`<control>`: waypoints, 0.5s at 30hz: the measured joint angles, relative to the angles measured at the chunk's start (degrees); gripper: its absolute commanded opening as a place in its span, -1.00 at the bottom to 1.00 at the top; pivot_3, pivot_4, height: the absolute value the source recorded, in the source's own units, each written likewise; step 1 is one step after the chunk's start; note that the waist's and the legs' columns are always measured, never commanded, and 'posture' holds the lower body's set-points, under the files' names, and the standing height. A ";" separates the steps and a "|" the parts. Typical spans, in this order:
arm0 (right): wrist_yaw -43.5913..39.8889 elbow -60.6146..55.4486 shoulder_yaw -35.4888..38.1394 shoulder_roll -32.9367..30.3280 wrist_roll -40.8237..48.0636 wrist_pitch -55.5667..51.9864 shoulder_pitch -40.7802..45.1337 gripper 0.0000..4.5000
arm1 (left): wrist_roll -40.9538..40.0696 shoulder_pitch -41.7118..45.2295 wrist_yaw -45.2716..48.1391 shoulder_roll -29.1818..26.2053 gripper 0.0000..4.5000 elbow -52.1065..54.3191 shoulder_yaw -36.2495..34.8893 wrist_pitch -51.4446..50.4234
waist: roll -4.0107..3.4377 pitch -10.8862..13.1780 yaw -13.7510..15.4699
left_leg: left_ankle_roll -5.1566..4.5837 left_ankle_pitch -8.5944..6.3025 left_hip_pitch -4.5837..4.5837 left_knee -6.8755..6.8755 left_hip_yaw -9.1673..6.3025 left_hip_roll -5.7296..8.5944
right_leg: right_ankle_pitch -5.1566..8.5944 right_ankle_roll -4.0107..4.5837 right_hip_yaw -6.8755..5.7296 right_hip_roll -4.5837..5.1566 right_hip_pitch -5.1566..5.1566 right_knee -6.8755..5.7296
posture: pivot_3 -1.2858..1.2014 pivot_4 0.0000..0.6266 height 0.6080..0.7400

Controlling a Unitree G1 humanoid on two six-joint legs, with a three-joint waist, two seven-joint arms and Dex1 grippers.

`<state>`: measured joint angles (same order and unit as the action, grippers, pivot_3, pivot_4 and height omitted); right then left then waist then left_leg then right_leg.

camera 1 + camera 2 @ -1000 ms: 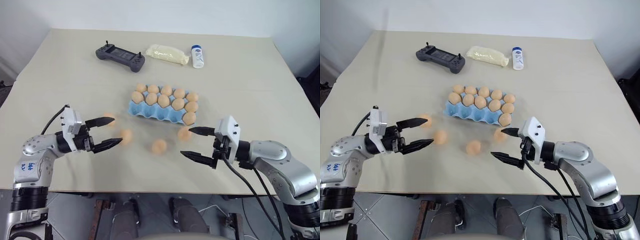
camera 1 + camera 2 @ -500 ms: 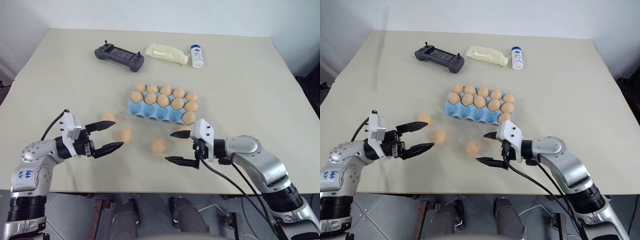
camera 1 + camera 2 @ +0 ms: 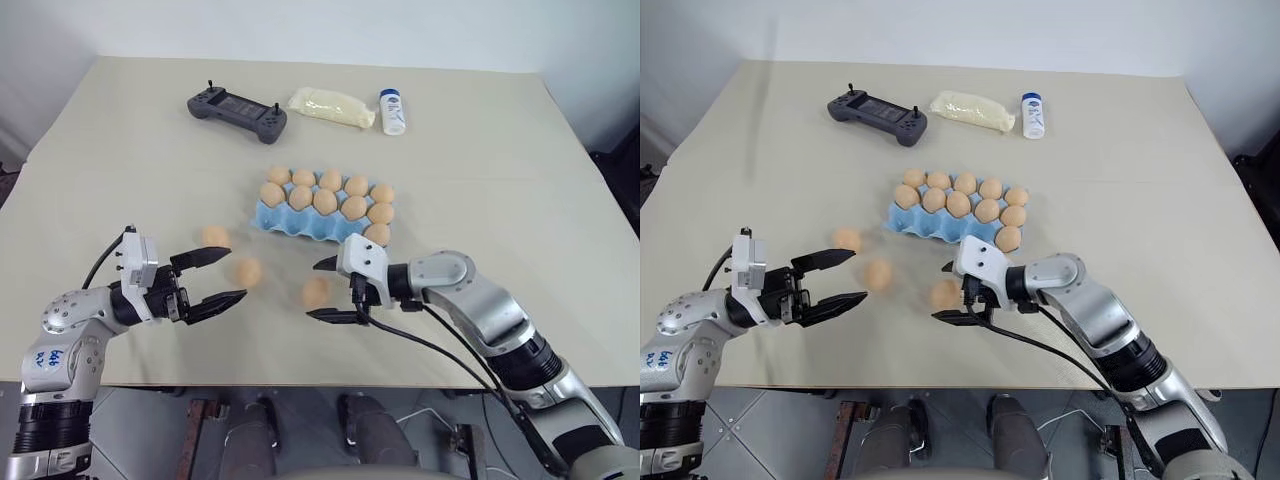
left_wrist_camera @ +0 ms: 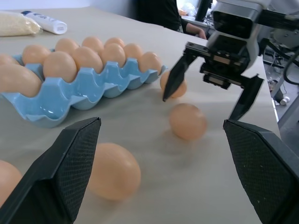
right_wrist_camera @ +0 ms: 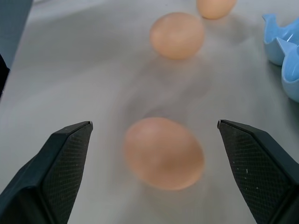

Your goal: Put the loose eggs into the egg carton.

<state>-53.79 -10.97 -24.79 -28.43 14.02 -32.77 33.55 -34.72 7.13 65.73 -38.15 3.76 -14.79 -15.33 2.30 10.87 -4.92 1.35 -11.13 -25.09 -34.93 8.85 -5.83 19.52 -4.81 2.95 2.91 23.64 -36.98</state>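
We see egg carton mid-table, back two rows full, one egg in front row at right end. Four loose eggs on table in front of carton: one far left, one beside it, one nearer centre, one just off carton's right front corner (partly behind right arm). Right gripper spread wide, empty, straddling centre egg without touching. Left gripper also wide open, empty, near second egg. Controller, yellow packet, white bottle along far edge.
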 measured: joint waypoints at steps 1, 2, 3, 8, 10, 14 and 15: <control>-0.01 0.18 -0.32 0.14 -0.35 -0.22 0.10 1.00 | 0.04 -0.19 0.05 0.00 0.99 0.00 0.00 0.16 | 0.00 0.00 0.00 | 0.01 0.00 0.00 0.02 0.00 0.00 | 0.00 0.01 -0.17 0.09 0.01 0.00 | 0.03 -0.52 1.00; -0.03 0.38 -0.73 0.28 -0.78 -0.66 0.48 1.00 | 0.08 -0.35 0.05 -0.01 0.99 0.00 0.00 0.35 | 0.00 0.00 0.02 | 0.01 -0.01 0.00 0.03 0.00 0.01 | 0.00 0.03 -0.45 0.28 0.02 -0.02 | 0.03 -0.52 1.00; -0.07 0.61 -1.34 0.44 -1.18 -1.16 1.13 1.00 | 0.11 -0.44 0.05 0.00 0.99 0.00 0.00 0.47 | 0.00 0.00 0.01 | 0.00 0.00 0.00 0.04 0.04 0.02 | 0.00 0.04 -0.83 0.50 0.05 -0.04 | 0.03 -0.52 1.00; -0.53 1.75 -3.26 1.22 -2.95 -2.92 2.64 0.82 | 0.13 -0.47 -0.41 0.00 1.00 0.01 0.00 1.11 | 0.00 0.00 0.05 | -0.08 -0.05 0.00 0.03 0.12 0.02 | -0.04 0.03 -1.26 0.73 0.05 -0.03 | 0.03 -0.52 1.00; -0.50 2.48 -4.08 1.79 -3.80 -3.77 3.32 0.59 | 0.15 -0.46 -0.70 0.00 1.00 0.00 0.00 1.24 | -0.01 0.00 0.04 | -0.08 -0.06 0.00 0.02 0.15 0.03 | -0.06 0.00 -1.27 0.74 0.07 -0.03 | 0.03 -0.52 1.00; -0.44 2.77 -4.11 2.35 -4.63 -4.17 3.89 0.04 | 0.16 -0.44 -1.20 0.00 1.00 0.00 0.00 1.60 | -0.01 0.00 0.03 | -0.07 -0.07 0.01 0.03 0.18 0.02 | -0.21 -0.27 -1.31 0.74 0.08 -0.03 | 0.03 -0.52 1.00; -0.44 2.81 -4.10 2.43 -4.72 -4.30 4.01 0.01 | 0.16 -0.40 -1.28 0.01 1.00 0.00 0.00 1.63 | -0.01 0.00 0.02 | -0.06 -0.08 0.00 0.03 0.18 0.02 | -0.23 -0.32 -1.32 0.74 0.08 -0.03 | 0.03 -0.52 1.00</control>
<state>-54.23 -8.15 -28.89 -26.00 9.30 -37.07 37.56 -34.56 6.73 64.45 -38.15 3.76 -14.78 -13.70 2.29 10.88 -4.90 1.29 -11.21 -25.09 -34.90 9.03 -5.81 19.29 -5.13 1.64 3.64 23.72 -37.00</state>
